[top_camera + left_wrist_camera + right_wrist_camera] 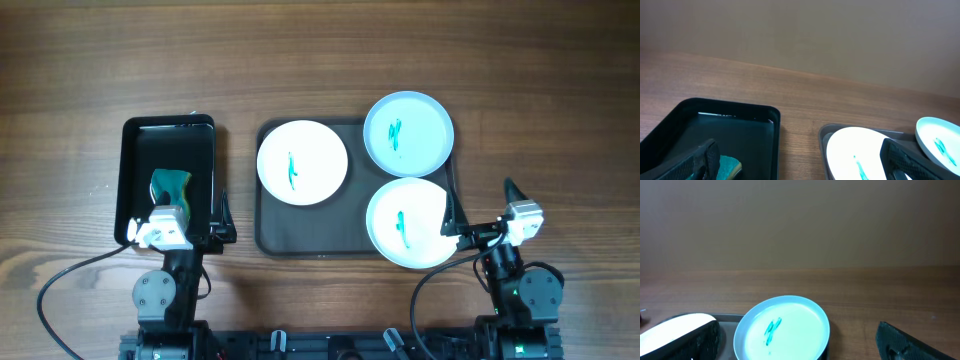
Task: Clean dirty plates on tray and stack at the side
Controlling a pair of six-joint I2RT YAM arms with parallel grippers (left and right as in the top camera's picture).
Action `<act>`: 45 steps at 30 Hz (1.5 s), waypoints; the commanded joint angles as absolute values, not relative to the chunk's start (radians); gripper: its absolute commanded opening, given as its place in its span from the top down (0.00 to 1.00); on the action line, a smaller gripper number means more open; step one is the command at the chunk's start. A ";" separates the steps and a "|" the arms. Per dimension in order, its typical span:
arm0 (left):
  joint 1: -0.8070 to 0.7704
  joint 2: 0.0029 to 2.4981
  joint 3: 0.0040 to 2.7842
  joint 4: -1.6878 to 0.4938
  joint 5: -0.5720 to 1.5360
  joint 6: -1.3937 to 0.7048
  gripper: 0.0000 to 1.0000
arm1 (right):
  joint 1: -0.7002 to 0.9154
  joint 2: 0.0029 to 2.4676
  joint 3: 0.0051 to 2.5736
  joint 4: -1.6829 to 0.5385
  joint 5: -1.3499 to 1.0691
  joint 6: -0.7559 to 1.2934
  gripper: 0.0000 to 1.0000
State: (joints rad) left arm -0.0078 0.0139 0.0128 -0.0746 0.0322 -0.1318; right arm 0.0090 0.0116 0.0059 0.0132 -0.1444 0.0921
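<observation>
Nearest the robot's base, the left end effector (800,167) hangs with its fingers spread wide apart and nothing between them. It is over the near end of a small glossy black rectangular tray (135,160), in which a teal-green sponge (170,185) lies just ahead of the fingers. The right end effector (482,208) is also spread wide and empty, at the near right corner of the large dark grey-brown rectangular tray (262,215). Its left finger is over the edge of the nearest round white shallow plate (405,222).

That plate sits in the near right part of the tray, its edge reaching over the near rim. A second white plate (302,162) lies farther in, on the tray's left half. A third white plate (408,132) is farthest, at the far right corner, overhanging the far rim. Each plate has a teal-green smear in the middle. Both trays rest side by side on the brown wooden surface (80,80).
</observation>
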 commanded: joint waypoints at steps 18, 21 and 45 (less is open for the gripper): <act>-0.002 0.646 0.655 -0.406 0.319 -0.068 0.00 | 0.014 0.542 0.471 -0.025 -0.556 0.131 0.00; -0.002 0.897 0.953 -0.672 0.317 -0.027 0.00 | 0.014 0.715 0.666 -0.221 -0.571 0.131 0.00; -0.002 1.459 1.360 -1.046 -0.054 -0.375 0.00 | 0.441 1.820 1.142 -0.464 -0.291 0.526 0.52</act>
